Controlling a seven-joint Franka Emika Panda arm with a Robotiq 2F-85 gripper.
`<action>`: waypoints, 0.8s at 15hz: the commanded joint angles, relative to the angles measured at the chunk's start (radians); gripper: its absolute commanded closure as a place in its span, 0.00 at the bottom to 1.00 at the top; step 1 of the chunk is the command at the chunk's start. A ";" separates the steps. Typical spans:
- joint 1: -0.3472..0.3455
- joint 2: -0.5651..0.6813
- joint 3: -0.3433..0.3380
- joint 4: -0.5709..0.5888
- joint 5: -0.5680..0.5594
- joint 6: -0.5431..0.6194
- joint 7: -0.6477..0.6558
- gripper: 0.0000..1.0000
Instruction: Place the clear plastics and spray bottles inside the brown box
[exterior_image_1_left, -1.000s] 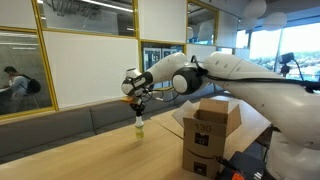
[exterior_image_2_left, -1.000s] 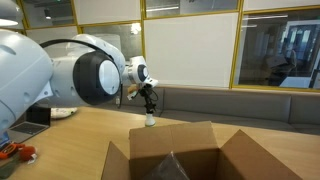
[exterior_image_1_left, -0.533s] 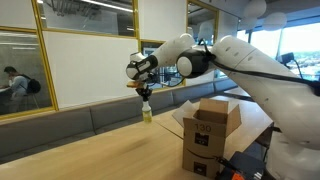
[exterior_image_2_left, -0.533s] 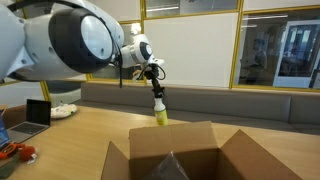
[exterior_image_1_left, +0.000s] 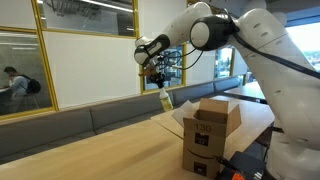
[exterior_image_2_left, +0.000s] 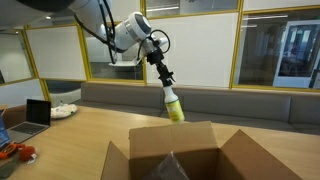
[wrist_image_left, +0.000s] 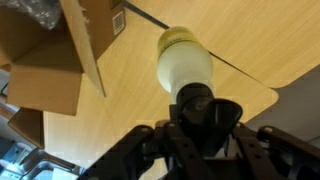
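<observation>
The black two-fingered gripper (exterior_image_1_left: 158, 80) is clamped on the dark spray head of a small white spray bottle (exterior_image_1_left: 165, 100) with a yellow-green label, and carries it in the air, clear of the light wooden table (exterior_image_1_left: 100, 150). In both exterior views the spray bottle (exterior_image_2_left: 173, 104) hangs tilted below the gripper (exterior_image_2_left: 162, 77), its base pointing toward about 5 o'clock. Its body is slim and rounded, yellow-green where the label sits and paler above. From the wrist view the spray bottle (wrist_image_left: 185, 62) is seen end-on along its length: a whitish, glossy barrel with a yellowish far end, its neck lost between the dark fingers (wrist_image_left: 150, 140) of the gripper (wrist_image_left: 200, 112), which press in on the spray head from both sides. The tall brown cardboard box (exterior_image_1_left: 210, 135) stands on the table with its top flaps spread open and a small dark printed mark on its side. In an exterior view the bottle is at about 10 o'clock from the box, higher than its flaps; in the other the brown cardboard box (exterior_image_2_left: 175, 155) fills the foreground and the bottle is at 12 o'clock above its far edge. In the wrist view the brown cardboard box (wrist_image_left: 70, 50) lies at 10 o'clock from the bottle, and wrinkly, glossy clear plastic film (wrist_image_left: 35, 12) shows in its opening.
</observation>
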 joint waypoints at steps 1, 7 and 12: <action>0.030 -0.218 -0.008 -0.210 -0.146 -0.065 0.034 0.82; -0.006 -0.493 0.055 -0.411 -0.329 -0.164 0.088 0.82; -0.073 -0.751 0.134 -0.622 -0.344 -0.254 0.076 0.82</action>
